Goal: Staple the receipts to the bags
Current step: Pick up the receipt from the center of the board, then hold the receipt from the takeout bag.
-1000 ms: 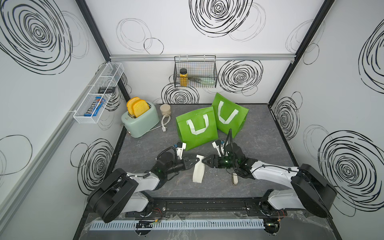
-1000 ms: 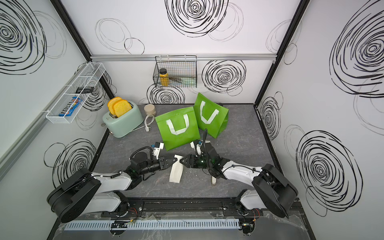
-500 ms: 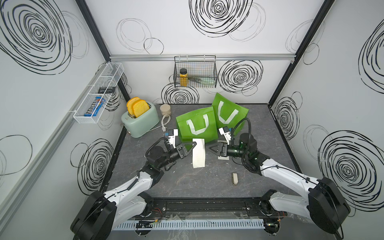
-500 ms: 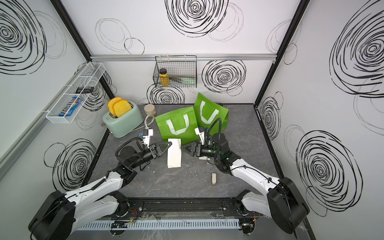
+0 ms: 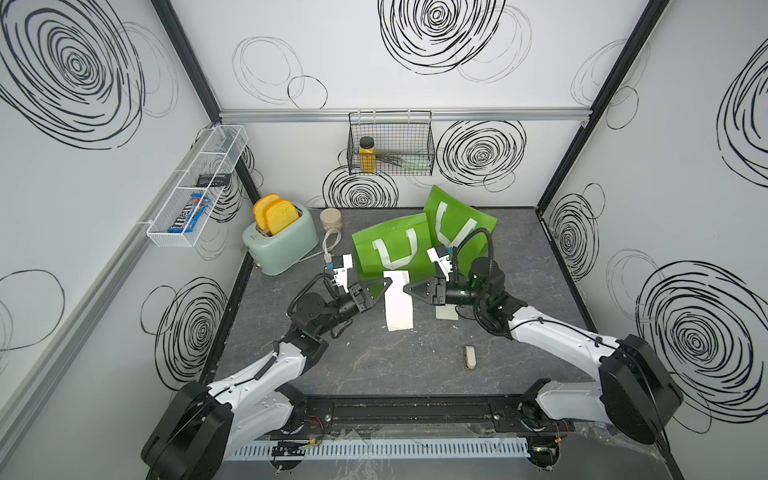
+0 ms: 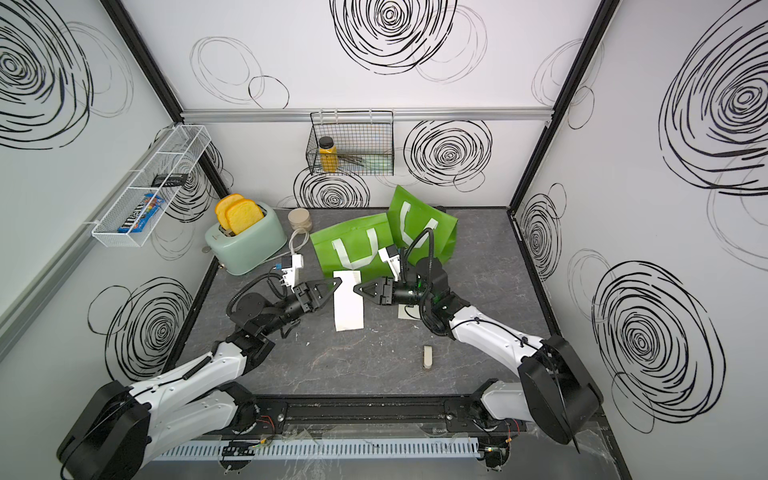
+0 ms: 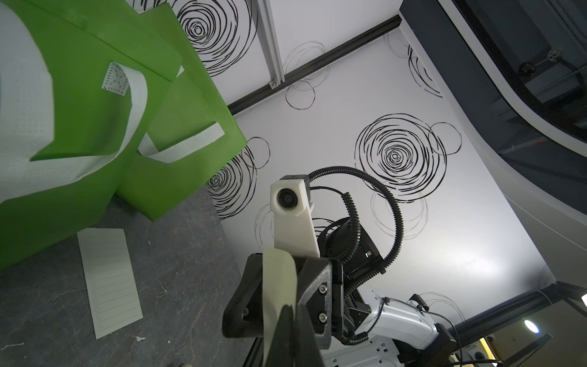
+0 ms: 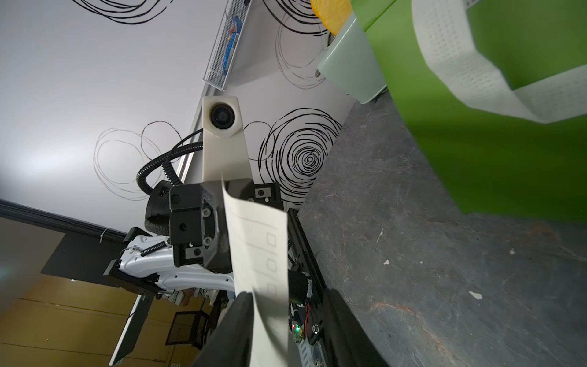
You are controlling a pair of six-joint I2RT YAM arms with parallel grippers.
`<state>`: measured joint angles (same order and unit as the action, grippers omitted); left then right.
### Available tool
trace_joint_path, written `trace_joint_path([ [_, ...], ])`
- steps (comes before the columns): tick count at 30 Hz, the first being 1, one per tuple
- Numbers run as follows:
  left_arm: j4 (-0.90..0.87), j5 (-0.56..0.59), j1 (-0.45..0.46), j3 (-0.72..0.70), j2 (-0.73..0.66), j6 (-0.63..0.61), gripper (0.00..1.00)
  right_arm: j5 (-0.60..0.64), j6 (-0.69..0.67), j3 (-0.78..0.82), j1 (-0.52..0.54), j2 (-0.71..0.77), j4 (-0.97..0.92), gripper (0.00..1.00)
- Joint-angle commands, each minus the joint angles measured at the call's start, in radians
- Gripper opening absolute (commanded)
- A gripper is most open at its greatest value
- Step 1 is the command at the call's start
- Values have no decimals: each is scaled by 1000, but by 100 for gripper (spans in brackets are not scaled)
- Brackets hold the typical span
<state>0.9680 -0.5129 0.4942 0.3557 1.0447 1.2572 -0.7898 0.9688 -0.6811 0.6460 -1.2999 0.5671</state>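
Hanging upright over the middle of the tabletop (image 5: 374,365), the held receipt (image 5: 398,305) is pinched at one upper edge by the left gripper (image 5: 389,283), whose jaws are fully closed on the paper. The right gripper (image 5: 408,288) meets it from the opposite side. In the right wrist view its fingers (image 8: 236,321) straddle the slip, one touching the paper and the other leaving a clear gap, so these jaws stand partly apart and clamp nothing.

The only legible lettering is "m&m's" on a blue packet (image 5: 189,212) in the white wire shelf (image 5: 172,245). Both receipts carry faint ruled lines and small printed squares, too faint to read.

Both forearms reach in from the front edge, wrists level, with the grippers pointing at each other and their tips near.

A second receipt (image 7: 109,279) lies flat on the grey stone-patterned tabletop beneath the right gripper. Near the back edge stand two matte green fabric bags with white dotted strap handles, the front bag (image 5: 361,266) overlapping the rear bag (image 5: 455,208). A small beige block (image 5: 469,356) lies toward the front right.
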Motion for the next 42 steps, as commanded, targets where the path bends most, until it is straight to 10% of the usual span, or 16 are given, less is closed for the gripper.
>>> trace_joint_path([
  [1,69,30,-12,15,-18,21,0,-12,8,-19,15,-2,52,33],
  [6,93,64,-12,4,-12,30,0,17,15,-19,21,4,73,2],
  [11,77,43,-25,16,6,24,2,23,-57,-56,1,-7,2,0],
  [15,-82,-19,-98,68,-1,-56,60,5,-128,-56,-56,-11,-18,0],
  [19,-365,-75,-185,190,2,-239,82,-15,-272,-98,-124,-34,-108,0],
  [42,-936,-114,-360,888,485,-850,84,23,-623,-417,-202,-270,-360,1],
])
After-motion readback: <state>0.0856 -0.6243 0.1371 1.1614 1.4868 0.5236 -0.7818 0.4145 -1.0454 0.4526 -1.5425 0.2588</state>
